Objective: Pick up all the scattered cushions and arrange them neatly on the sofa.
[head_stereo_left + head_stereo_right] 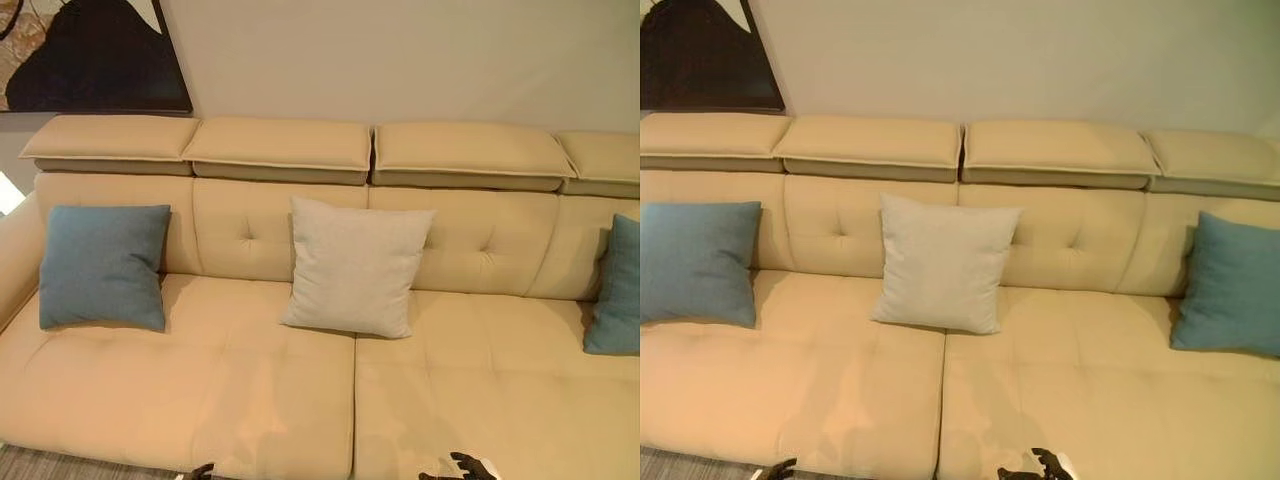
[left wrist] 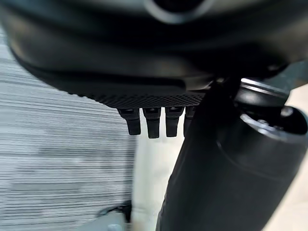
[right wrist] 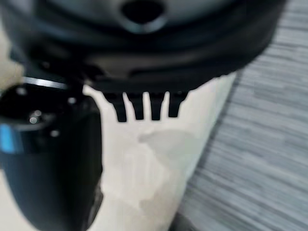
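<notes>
**Three cushions up on the sofa, both hands empty**

The beige sofa [image 1: 280,400] carries three cushions, all upright against the backrest: a blue cushion [image 1: 103,265] at the left end, a light grey cushion [image 1: 355,265] in the middle over the seam between the seats, and a second blue cushion [image 1: 1230,285] at the right end. They stand well apart and roughly evenly spaced.

The left hand [image 2: 154,120] hangs low before the sofa's front edge over the grey striped carpet [image 2: 57,159], fingers straight and holding nothing. The right hand [image 3: 144,106] hangs the same way on the other side, fingers relaxed and empty.

As far as these views reach, no cushion lies on the carpet, so the task looks finished or nearly so. At most, a slight straightening of the tilted grey cushion may remain.
</notes>
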### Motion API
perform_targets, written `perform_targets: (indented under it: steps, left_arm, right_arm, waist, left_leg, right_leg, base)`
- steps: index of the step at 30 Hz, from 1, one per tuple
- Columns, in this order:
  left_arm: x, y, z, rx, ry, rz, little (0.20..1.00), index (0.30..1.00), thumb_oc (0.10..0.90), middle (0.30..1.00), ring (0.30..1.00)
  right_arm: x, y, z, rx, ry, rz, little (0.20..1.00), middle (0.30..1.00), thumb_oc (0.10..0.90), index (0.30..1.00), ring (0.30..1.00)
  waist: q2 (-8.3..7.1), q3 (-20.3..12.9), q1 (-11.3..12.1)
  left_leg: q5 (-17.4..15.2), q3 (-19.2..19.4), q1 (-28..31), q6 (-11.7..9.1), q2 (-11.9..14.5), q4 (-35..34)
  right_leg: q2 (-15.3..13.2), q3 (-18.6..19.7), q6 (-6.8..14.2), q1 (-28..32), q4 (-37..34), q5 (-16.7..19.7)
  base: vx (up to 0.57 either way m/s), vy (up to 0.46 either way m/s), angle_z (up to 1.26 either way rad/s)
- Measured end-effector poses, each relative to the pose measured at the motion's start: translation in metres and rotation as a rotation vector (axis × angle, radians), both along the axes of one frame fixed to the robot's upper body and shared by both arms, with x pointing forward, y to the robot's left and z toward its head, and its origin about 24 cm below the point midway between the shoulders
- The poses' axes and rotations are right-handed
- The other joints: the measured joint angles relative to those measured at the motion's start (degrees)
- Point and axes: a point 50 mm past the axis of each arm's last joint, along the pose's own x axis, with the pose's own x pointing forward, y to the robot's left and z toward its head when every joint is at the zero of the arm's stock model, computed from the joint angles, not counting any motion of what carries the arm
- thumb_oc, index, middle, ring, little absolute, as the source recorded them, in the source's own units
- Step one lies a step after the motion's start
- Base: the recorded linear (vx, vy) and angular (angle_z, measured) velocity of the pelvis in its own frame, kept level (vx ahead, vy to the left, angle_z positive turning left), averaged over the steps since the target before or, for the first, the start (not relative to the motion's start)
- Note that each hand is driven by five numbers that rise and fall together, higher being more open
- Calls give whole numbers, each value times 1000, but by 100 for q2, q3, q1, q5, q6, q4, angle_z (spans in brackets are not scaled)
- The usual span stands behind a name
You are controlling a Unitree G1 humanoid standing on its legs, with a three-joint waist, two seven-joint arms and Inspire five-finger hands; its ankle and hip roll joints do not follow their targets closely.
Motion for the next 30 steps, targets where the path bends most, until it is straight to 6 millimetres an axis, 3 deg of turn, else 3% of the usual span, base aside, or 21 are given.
perform_targets:
  steps: [5, 8, 9, 10, 11, 12, 13, 14, 15, 16, 17, 18, 19, 21, 23, 25, 27, 30]
  left_arm:
    - [8, -1, 2, -1, -20, -6, 900, 900, 800, 900, 900]
    - [4, -1, 0, -1, -5, -3, 900, 900, 800, 900, 900]
    - [8, -1, 0, 1, -2, -5, 900, 900, 800, 900, 900]
    - [33, 1, 3, 13, -5, -14, 900, 900, 800, 900, 900]
    - [38, -5, 2, -3, -7, -14, 900, 900, 800, 900, 900]
    - [30, -15, -3, -30, 8, -4, 900, 900, 800, 900, 900]
    - [16, -32, -10, -75, 53, -42, 900, 900, 800, 900, 900]
    - [19, -36, -10, -80, 54, -85, 900, 900, 800, 900, 900]
    - [27, -36, -8, -74, 31, -110, 900, 900, 800, 900, 900]
    - [37, -33, -4, -58, 3, -120, 900, 900, 800, 900, 900]
    - [52, -23, 3, -18, -34, -142, 900, 900, 800, 900, 900]
    - [54, -17, 5, 1, -39, -141, 900, 900, 800, 900, 900]
    - [56, -15, 6, 6, -46, -142, 900, 900, 800, 900, 900]
    - [56, -15, 6, 8, -46, -141, 900, 900, 800, 900, 900]
    - [44, -12, 3, 10, -18, -126, 900, 900, 800, 900, 900]
    - [25, -6, -1, 20, 42, -102, 900, 900, 800, 900, 900]
    - [9, -6, -5, 14, 78, -84, 900, 900, 800, 900, 900]
    - [-9, -9, -9, -1, 122, -79, 900, 900, 800, 900, 900]
  right_arm:
    - [7, 1, 2, 1, -19, 6, 900, 900, 800, 900, 900]
    - [0, 0, -1, 3, 0, -7, 900, 900, 800, 900, 900]
    - [0, 1, -3, 5, 13, -19, 900, 900, 800, 900, 900]
    - [2, 8, -9, 20, 62, -16, 900, 900, 800, 900, 900]
    - [4, 9, -10, 30, 70, -56, 900, 900, 800, 900, 900]
    - [4, 3, -9, 36, 44, -144, 900, 900, 800, 900, 900]
    - [0, -8, -7, -4, 49, -197, 900, 900, 800, 900, 900]
    - [-1, -12, -7, -24, 75, -180, 900, 900, 800, 900, 900]
    - [2, -12, -7, -37, 100, -144, 900, 900, 800, 900, 900]
    - [5, -8, -8, -32, 105, -121, 900, 900, 800, 900, 900]
    - [16, 2, -8, -14, 99, -85, 900, 900, 800, 900, 900]
    - [26, 6, -7, -6, 72, -77, 900, 900, 800, 900, 900]
    - [31, 6, -5, -3, 59, -75, 900, 900, 800, 900, 900]
    - [32, 7, -5, 1, 58, -73, 900, 900, 800, 900, 900]
    - [34, 9, -5, 10, 55, -69, 900, 900, 800, 900, 900]
    - [17, 15, -12, 33, 101, -77, 900, 900, 800, 900, 900]
    - [8, 17, -15, 39, 124, -82, 900, 900, 800, 900, 900]
    - [-9, 14, -18, 30, 176, -100, 900, 900, 800, 900, 900]
  waist:
    - [-11, 14, 1]
    - [17, 57, 2]
    - [-17, 97, -18]
    - [-560, 74, -243]
    - [-692, 208, -258]
    - [-571, 223, -287]
    - [-274, 140, -346]
    - [-156, 153, -349]
    - [-51, 210, -356]
    - [-134, 294, -341]
    - [-311, 479, -299]
    - [-335, 516, -287]
    - [-310, 549, -253]
    - [-197, 611, -125]
    - [-211, 560, -39]
    - [-284, 374, 49]
    - [-190, 267, 24]
    - [-156, 58, 22]
  left_leg:
    - [29, 5, 50, 19, -11, 19]
    - [296, -19, 88, 102, -21, 79]
    - [355, -100, -91, 58, -19, 287]
    - [444, -497, -769, -718, -510, 1138]
    - [-273, -312, -876, -47, -639, 2212]
    - [-693, -334, -536, 33, -610, 2309]
    - [-760, -504, 160, 242, -679, 1180]
    - [-412, -505, 342, 287, -708, 772]
    - [-277, -452, 485, 382, -664, 515]
    - [-269, -516, 465, 372, -683, 448]
    - [-270, -476, 375, 373, -741, 518]
    - [-453, -448, 355, 649, -725, 483]
    - [-421, -337, 357, 823, -684, 409]
    - [-465, -294, 337, 850, -651, 390]
    - [-351, -173, 271, 929, -614, 359]
    - [-301, -173, 373, 721, -685, 157]
    - [-194, -216, 399, 572, -582, 23]
    - [-122, -208, 421, 464, -403, 23]
  right_leg:
    - [-4, 3, 15, 43, 0, 10]
    - [49, -21, -10, 118, 13, -15]
    - [27, -72, -118, 31, 128, 11]
    - [-589, -385, -516, -360, 213, 144]
    - [-679, -305, -462, -349, 278, 162]
    - [-665, -215, -446, -412, 529, 166]
    - [-639, -157, -323, -500, 770, 154]
    - [-570, -126, -224, -553, 885, 82]
    - [-517, -88, -111, -696, 1153, -84]
    - [-559, -76, -36, -888, 1388, -189]
    - [-584, 109, 9, -1033, 1519, -130]
    - [-595, 172, 130, -1074, 1479, -178]
    - [-604, 152, 203, -1125, 1569, -300]
    - [-691, 109, 428, -1266, 2151, -505]
    - [-829, 130, 461, -1088, 2246, -643]
    - [-983, 104, 611, -524, 1532, -763]
    - [-817, 96, 574, -177, 811, -520]
    - [-602, 82, 338, 25, 406, -326]
  base:
    - [-15, -6, -2]
    - [-431, -31, 4]
    - [-560, 426, 83]
    - [-522, 568, 76]
    - [-513, 558, 51]
    - [-384, 219, -17]
    - [-276, 101, -16]
    - [-311, 83, -1]
    - [-339, 70, 2]
    - [-305, 65, -18]
    - [-307, 57, -31]
    - [-185, 35, -37]
    - [-111, 17, -28]
    - [-23, -67, -26]
    - [40, -86, -17]
    - [84, -81, -17]
    - [39, -66, 1]
    - [6, -52, -2]
